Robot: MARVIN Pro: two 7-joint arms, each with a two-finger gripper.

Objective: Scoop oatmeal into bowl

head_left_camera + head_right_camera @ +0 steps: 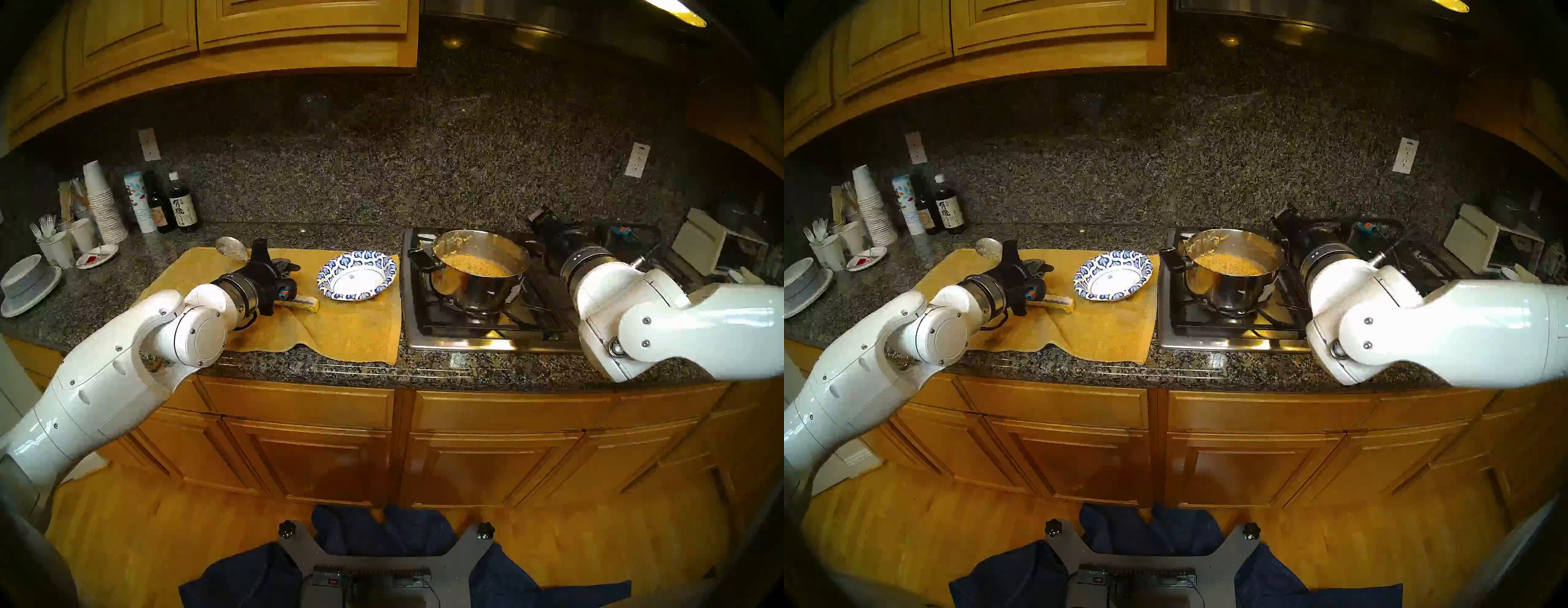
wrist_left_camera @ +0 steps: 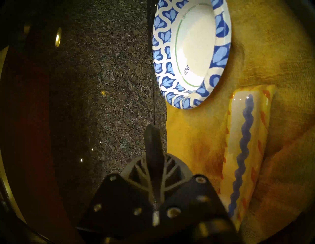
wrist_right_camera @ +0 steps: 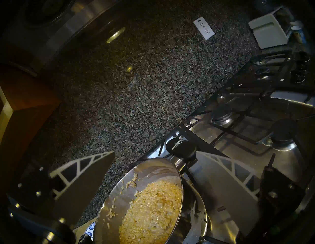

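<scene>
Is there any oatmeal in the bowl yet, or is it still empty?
Empty. The bowl shows a clean white centre in the head and left wrist views; all the oatmeal sits in the pot on the stove.

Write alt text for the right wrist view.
A shiny steel pot with black handles, holding tan-yellow lumpy oatmeal, sits on a gas stove at the frame's bottom. The right gripper hangs open beside the pot, its white-ribbed fingers wide apart, holding nothing. Speckled dark granite fills the rest, with a white wall outlet.
</scene>
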